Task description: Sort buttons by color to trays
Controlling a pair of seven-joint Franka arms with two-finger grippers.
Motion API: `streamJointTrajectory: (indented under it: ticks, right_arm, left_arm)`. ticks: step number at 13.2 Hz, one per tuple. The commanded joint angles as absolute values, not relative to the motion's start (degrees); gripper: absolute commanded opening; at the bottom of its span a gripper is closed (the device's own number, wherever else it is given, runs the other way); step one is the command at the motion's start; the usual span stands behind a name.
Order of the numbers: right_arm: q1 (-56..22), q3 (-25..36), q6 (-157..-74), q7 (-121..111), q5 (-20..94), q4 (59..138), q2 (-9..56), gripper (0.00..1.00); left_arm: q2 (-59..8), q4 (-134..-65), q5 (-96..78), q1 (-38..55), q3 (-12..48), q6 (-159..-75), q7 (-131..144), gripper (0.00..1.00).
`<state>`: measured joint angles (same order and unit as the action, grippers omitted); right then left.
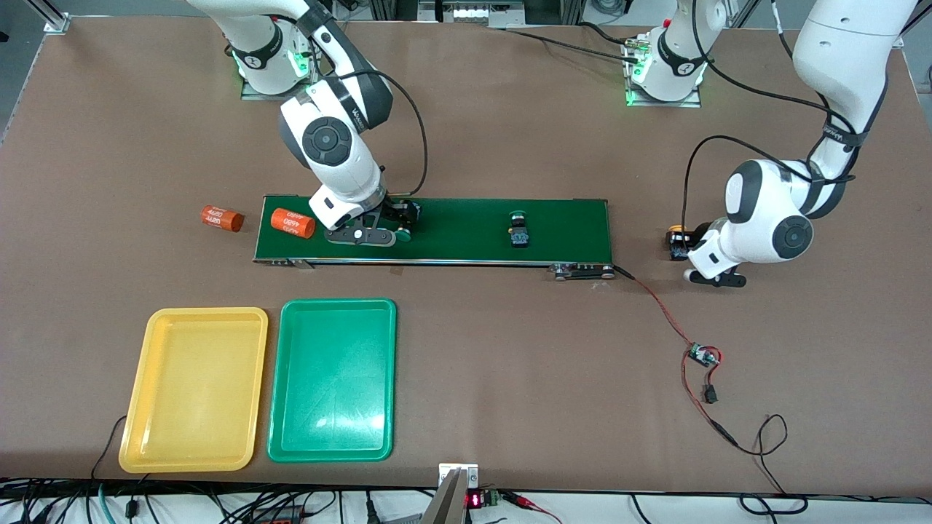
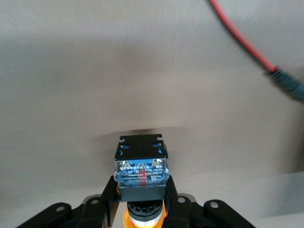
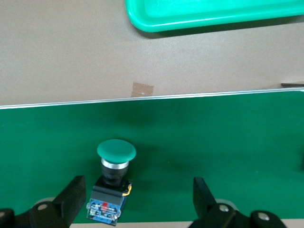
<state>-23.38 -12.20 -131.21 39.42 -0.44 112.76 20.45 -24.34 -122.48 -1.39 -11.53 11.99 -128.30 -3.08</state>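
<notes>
Right gripper (image 3: 135, 199) spread wide over green button (image 3: 113, 183) on conveyor (image 1: 451, 229). Left gripper (image 2: 141, 202) clamps yellow button (image 2: 141, 173), probably light and rigid; grip the blocky body.

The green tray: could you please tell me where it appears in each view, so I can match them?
Front view: the green tray lies beside the yellow tray, nearer the camera than the conveyor belt.
Left wrist view: not in it.
Right wrist view: only a strip of the green tray shows, with bare table between it and the belt.
Shared landmark: the conveyor belt, in the front and right wrist views.
</notes>
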Motion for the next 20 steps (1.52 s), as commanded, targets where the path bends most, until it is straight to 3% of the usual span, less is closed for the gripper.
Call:
streamJointTrajectory:
  ticks: [1, 5, 7, 11, 12, 14, 15, 18, 19, 20]
  right_arm:
    - [-24.2, -12.0, -131.6, 40.9, -1.5, 111.7, 21.8, 1.0]
    - [-24.2, -12.0, -132.0, 40.5, -1.5, 111.7, 22.8, 1.0]
    - [-24.2, -12.0, -133.2, 40.4, -3.9, 111.7, 23.9, 0.96]
    - [-24.1, -11.4, -137.7, 37.8, -5.2, 111.7, 26.5, 0.65]
    - [-24.2, -10.7, -138.0, 36.6, -5.2, 111.7, 26.8, 0.52]
    - [-24.1, -10.1, -137.7, 35.6, -5.1, 111.7, 26.7, 0.14]
    - [-23.8, -9.4, -137.7, 34.9, -5.0, 111.4, 26.3, 0.05]
    - [-23.3, -8.4, -135.9, 34.8, -4.2, 109.1, 25.1, 0.0]
    - [-23.2, -8.1, -133.3, 34.8, -4.1, 106.8, 25.1, 0.0]
    - [-23.3, -7.3, -129.9, 34.5, -4.1, 104.1, 25.1, 0.0]
  left_arm:
    - [-18.3, -122.3, -0.4, -8.6, 12.2, -125.3, 1.9, 0.0]
    - [-16.2, -120.9, -1.4, -0.6, 12.9, -123.0, 11.9, 0.0]
    - [-15.7, -120.7, -2.0, 1.3, 17.6, -123.1, 22.3, 0.0]
    - [-17.7, -118.2, -3.5, 3.6, 20.0, -123.9, 28.6, 0.0]
    - [-18.4, -117.3, -4.3, 3.9, 20.1, -124.7, 28.3, 0.0]
    - [-20.2, -116.5, -4.3, 4.2, 20.0, -125.9, 27.7, 0.0]
    - [-20.5, -116.5, -4.4, 4.6, 20.0, -127.4, 27.7, 0.0]
    - [-22.2, -116.4, -4.4, 5.7, 20.0, -129.2, 28.0, 0.01]
    - [-22.2, -116.4, -4.4, 5.7, 20.0, -129.5, 28.4, 0.1]
    - [-22.2, -116.4, -4.5, 5.7, 20.0, -129.6, 28.3, 0.47]
